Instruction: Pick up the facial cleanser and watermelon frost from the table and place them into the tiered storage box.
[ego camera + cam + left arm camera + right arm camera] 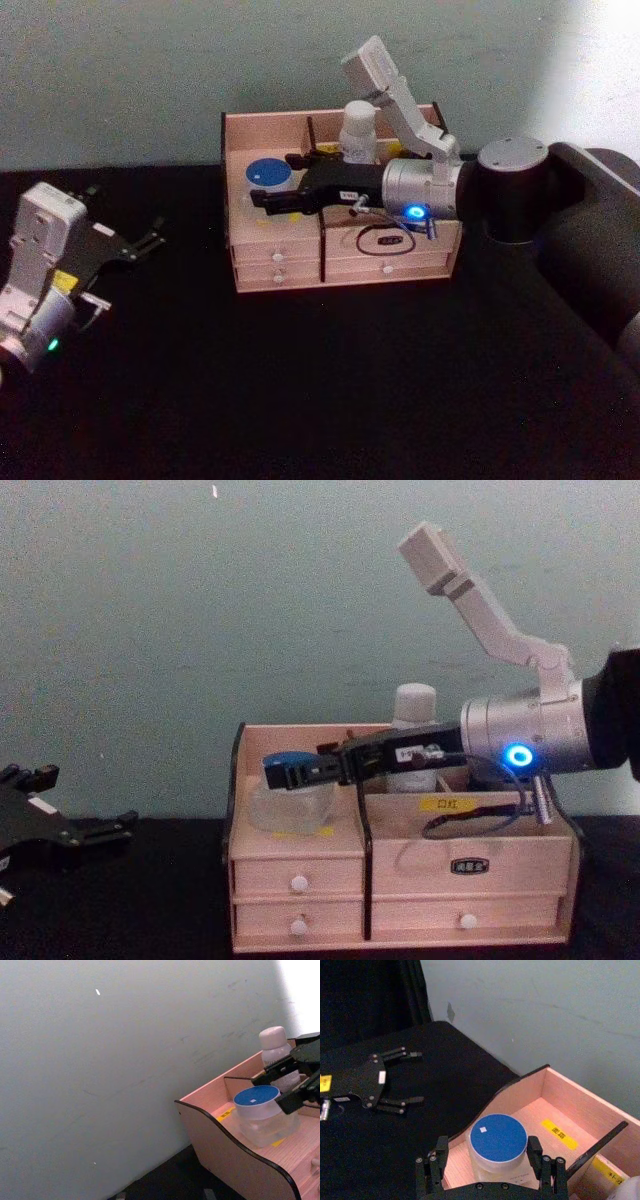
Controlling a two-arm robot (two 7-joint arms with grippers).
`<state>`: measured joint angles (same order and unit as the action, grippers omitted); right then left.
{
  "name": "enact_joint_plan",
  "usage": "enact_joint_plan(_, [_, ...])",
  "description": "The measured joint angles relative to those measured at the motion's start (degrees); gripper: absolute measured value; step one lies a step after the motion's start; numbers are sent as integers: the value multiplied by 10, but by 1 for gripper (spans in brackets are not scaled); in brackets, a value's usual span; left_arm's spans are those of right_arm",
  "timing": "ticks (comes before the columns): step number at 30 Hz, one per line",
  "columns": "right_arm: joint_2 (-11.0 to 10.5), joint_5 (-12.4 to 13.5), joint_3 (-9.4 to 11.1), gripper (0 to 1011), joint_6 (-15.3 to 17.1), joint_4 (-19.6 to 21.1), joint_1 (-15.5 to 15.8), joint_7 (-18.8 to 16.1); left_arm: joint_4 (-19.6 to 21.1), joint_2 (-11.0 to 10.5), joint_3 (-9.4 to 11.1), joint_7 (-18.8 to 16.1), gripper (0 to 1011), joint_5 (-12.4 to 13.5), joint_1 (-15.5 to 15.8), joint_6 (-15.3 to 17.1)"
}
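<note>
Fingers [150, 238] of the left gripper [135, 243] are spread apart with nothing between them, hovering over the black tabletop [330, 390] well to the left of the tiered storage box [340, 265]. Inside that box, in its left-hand front compartment, a blue-lidded clear jar [498, 1152] stands upright, lid facing up. The right gripper [490, 1167] reaches across the box from its right side, fingers [536, 1155] released and flanking the jar. Behind the gripper, a white-capped bottle [414, 725] stands upright in a back compartment.
</note>
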<state>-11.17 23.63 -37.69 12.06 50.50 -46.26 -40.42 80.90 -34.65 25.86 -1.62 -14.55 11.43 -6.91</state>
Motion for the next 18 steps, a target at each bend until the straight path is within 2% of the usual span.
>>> enact_joint_plan(10, [-14, 19, 22, 1003, -3, 46, 21, 16, 0, 0, 0, 0, 1001, 0, 0, 0])
enact_joint_plan(14, [-31, 30, 34, 1003, -3, 84, 40, 28, 0, 0, 0, 0, 1001, 0, 0, 0])
enact_joint_plan(17, [-54, 39, 44, 1003, -3, 125, 62, 33, 0, 0, 0, 0, 1001, 0, 0, 0])
enact_joint_plan(18, [-54, 39, 44, 1003, -3, 125, 62, 33, 0, 0, 0, 0, 1001, 0, 0, 0])
